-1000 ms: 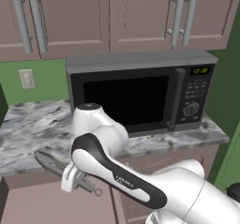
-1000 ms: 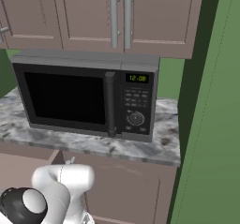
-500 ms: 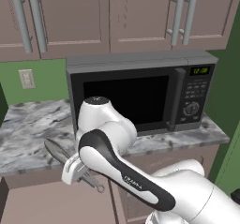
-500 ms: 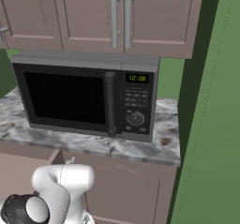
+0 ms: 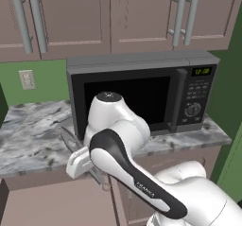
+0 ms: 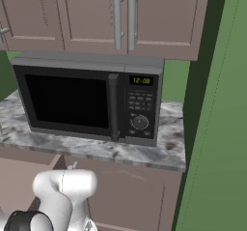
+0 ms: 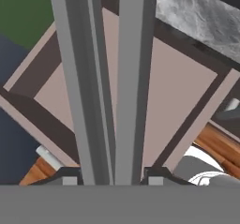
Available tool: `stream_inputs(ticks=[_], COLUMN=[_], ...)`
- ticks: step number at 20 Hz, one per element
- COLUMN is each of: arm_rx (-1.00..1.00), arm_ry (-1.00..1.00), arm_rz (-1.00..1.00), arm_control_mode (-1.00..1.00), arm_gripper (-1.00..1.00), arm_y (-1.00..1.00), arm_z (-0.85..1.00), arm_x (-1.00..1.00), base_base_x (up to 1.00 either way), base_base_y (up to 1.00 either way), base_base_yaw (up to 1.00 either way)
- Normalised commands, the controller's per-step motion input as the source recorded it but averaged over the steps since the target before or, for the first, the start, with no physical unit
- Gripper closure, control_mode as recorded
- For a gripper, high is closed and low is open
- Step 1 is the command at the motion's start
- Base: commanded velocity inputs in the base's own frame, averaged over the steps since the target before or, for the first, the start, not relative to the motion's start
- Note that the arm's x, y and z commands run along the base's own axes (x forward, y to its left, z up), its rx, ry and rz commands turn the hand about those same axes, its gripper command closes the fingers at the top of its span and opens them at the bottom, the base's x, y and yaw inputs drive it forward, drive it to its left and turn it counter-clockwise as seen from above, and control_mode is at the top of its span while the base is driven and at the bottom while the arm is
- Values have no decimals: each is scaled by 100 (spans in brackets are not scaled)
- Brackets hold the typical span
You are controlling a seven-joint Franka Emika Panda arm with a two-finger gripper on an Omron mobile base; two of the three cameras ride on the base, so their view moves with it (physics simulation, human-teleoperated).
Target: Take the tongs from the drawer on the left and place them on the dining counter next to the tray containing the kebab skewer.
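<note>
The tongs (image 7: 101,78) are slim grey metal, and their two long arms run up the hand view from between my finger tips. My gripper (image 7: 112,178) is shut on them. Below them lies the open drawer (image 7: 173,92), its mauve floor bare, its silver bar handle (image 7: 47,156) at the near edge. In the left base view the tongs (image 5: 70,139) slant in front of the counter edge, held by the gripper (image 5: 87,167) on the bent white arm. The dining counter and the tray are out of view.
A black microwave (image 5: 142,92) stands on the marble counter (image 5: 28,135) right behind the arm, under mauve upper cabinets (image 5: 75,12). A green wall (image 6: 217,128) closes the right side. A wall outlet (image 5: 27,79) sits at the left.
The arm has risen and swung right, lifting the tongs up out of the drawer to the level of the counter edge. The grip on them has held.
</note>
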Motion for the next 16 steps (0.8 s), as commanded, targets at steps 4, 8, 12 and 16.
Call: stream_inputs(ticks=[4,8,12,16], arm_rx=[0,0,0,0], arm_ry=[-3,-6,-1,1], arm_rz=[-14,-12,-7,-1], arm_control_mode=[-100,-100,-100,-100], arm_gripper=[100,100,100,100], arm_y=[-33,-38,-34,-34], arm_z=[17,14,1,0], arm_x=[0,0,6,14], base_base_x=[0,0,0,0], base_base_y=[0,0,0,0], base_base_yaw=[0,0,0,0])
